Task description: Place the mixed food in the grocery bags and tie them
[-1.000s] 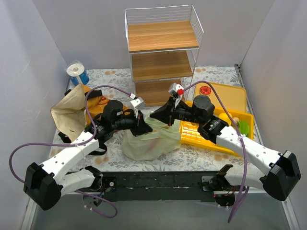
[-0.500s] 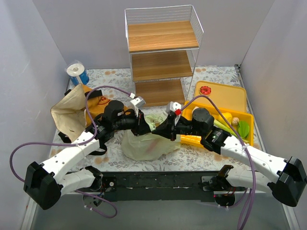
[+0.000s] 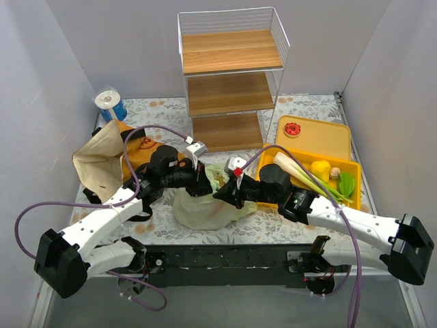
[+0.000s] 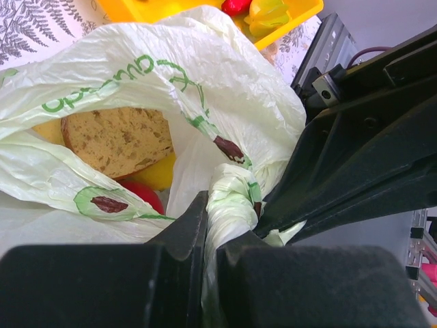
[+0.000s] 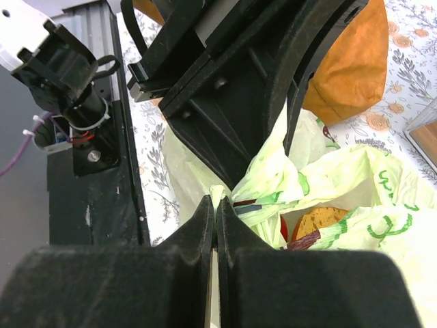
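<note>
Left wrist shows green bag pinched within left claw.

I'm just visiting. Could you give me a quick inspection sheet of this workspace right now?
Surface: floral-print table.
Job's things: pale-green plastic bag with food inside; brown bag at left, cream lining showing; leek, yellow piece and green leaf in yellow tray.
Clutter: tape roll, red-topped round piece, wire shelf.
Hands: left hand and right hand both shut on twisted parts of the pale-green plastic bag.
Cables: purple cables loop off both arms.
Surroundings: grey walls on three sides.
</note>
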Controlling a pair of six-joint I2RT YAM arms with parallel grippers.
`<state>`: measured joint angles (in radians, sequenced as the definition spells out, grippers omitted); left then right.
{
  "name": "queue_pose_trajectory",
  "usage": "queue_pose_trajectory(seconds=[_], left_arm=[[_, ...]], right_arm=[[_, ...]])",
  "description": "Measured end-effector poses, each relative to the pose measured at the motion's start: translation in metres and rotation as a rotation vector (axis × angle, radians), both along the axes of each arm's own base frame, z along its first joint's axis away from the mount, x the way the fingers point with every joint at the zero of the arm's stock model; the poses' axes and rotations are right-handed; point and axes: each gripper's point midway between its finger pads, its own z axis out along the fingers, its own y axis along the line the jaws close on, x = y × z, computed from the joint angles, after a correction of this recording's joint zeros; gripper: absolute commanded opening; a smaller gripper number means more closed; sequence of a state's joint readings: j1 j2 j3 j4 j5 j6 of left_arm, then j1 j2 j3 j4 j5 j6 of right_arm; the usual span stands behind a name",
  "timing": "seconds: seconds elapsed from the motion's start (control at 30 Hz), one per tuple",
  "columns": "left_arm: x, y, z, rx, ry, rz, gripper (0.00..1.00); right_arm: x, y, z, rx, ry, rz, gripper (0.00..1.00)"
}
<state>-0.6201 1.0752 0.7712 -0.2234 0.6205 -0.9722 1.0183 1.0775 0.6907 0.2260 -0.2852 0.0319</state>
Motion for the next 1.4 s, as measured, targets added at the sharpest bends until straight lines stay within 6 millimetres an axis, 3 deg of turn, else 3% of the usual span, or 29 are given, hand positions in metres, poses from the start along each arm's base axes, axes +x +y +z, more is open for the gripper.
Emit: queue_pose_trajectory(seconds=[0.1,0.4,0.73,1.0,1.23,1.4], left_arm=[[-0.003,0.002,-0.004,0.016,0.011,-0.007,0.03],[-0.021,0.006,-0.012,0.037,0.071,-0.071,0.27],[-0.029,0.007,-0.012,0.021,0.11,-0.11,0.31],[-0.03,0.005,-0.011,0.005,0.142,-0.118,0.24],[-0.027,0.006,0.002,-0.061,0.177,-0.123,0.24],[-0.028,0.005,0.007,-0.098,0.197,-0.137,0.3]], right_arm=[[-0.001,0.0,-0.003,-0.015,-0.008,-0.006,0.01],[-0.006,-0.007,-0.02,-0.077,-0.026,0.008,0.01],[-0.012,-0.007,-0.02,-0.087,-0.054,0.032,0.01],[-0.014,-0.008,-0.022,-0.096,-0.063,0.036,0.01],[-0.012,-0.009,-0.018,-0.093,-0.089,0.029,0.01],[-0.012,-0.009,-0.019,-0.093,-0.098,0.025,0.01]])
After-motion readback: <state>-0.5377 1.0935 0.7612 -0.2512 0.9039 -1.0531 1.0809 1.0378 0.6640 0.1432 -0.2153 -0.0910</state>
